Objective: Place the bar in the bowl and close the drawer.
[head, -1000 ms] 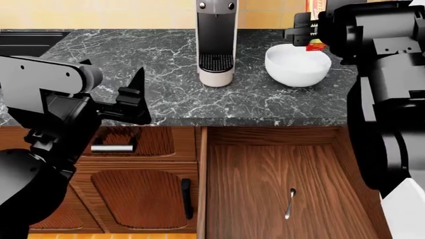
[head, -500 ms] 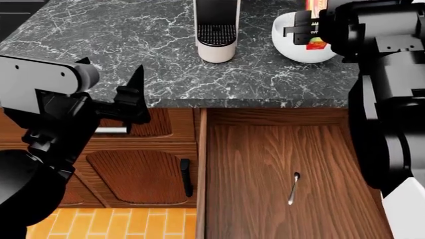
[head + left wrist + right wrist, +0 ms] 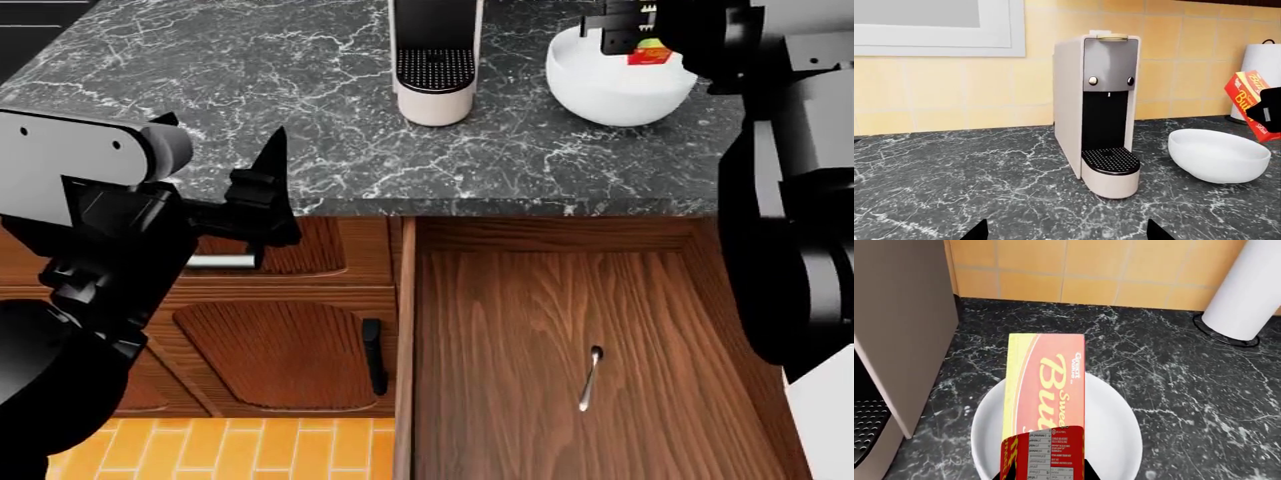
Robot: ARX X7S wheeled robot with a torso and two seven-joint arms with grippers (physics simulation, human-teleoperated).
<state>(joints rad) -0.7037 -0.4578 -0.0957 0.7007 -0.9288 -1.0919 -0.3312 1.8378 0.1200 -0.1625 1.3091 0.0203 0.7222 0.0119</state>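
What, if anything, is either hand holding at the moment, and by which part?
The right hand holds the bar by one short end, above the bowl. The left hand holds nothing.

The black right gripper (image 3: pixel 627 30) reaches far forward at the head view's upper edge, apparently clamped. The black left gripper (image 3: pixel 260 195), fingers spread, hangs low and forward.

A: The light is bright and even in every view, flat as a simulator's render. No blur, no edge distortion, everything sharp.

B: Shadows?

A: Only soft ones: a faint one under the coffee machine (image 3: pixel 1102 100) and under the bowl (image 3: pixel 1217 155) on the marble countertop (image 3: pixel 307 90).

B: Glare?

A: A mild sheen inside the bowl. The drawer (image 3: pixel 574 360) interior is evenly lit.
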